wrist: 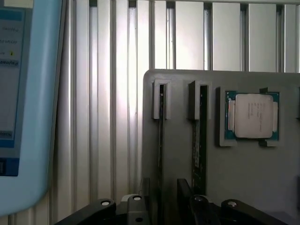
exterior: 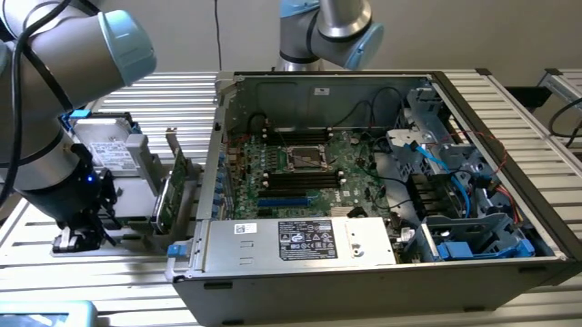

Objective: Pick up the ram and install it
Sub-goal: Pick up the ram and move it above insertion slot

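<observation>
Claw (wrist: 164, 199) is released, jaws astride the ram (wrist: 161, 140) standing on edge in the grey holder (wrist: 243, 178), slot nearest holder's edge, so best centre it & square w/ stick before clenching.

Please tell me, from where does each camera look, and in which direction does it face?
Exterior view: high, off the arm, looking down at the open PC case on the table; arm and gripper at the exterior view's left.
Wrist view: on the wrist, looking down past the open gripper at the ram in the holder.
Both show the gripper, holder and table.
</observation>
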Tool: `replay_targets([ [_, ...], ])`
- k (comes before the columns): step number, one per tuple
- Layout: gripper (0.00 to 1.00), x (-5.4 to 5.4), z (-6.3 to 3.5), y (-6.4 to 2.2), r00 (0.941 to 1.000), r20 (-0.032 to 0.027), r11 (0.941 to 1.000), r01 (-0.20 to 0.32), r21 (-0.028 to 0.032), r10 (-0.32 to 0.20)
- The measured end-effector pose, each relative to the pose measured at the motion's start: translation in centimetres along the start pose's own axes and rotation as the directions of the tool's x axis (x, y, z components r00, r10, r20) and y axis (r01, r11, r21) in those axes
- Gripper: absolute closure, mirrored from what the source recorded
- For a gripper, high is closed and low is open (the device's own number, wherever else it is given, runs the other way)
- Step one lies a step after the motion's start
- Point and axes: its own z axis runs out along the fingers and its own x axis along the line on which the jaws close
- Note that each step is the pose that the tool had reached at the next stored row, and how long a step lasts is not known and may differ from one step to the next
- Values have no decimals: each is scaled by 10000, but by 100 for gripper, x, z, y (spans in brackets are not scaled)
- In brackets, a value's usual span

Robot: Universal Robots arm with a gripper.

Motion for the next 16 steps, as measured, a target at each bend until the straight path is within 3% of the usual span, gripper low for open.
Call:
replay_targets([
  [11,65,-4,85,25,10000,1,10000,0,-25,0],
  [13,78,-3,98,27,10000,-1,10000,-1,-30,1],
  [16,86,-3,63,39,10000,16,10000,-1,-32,1],
])
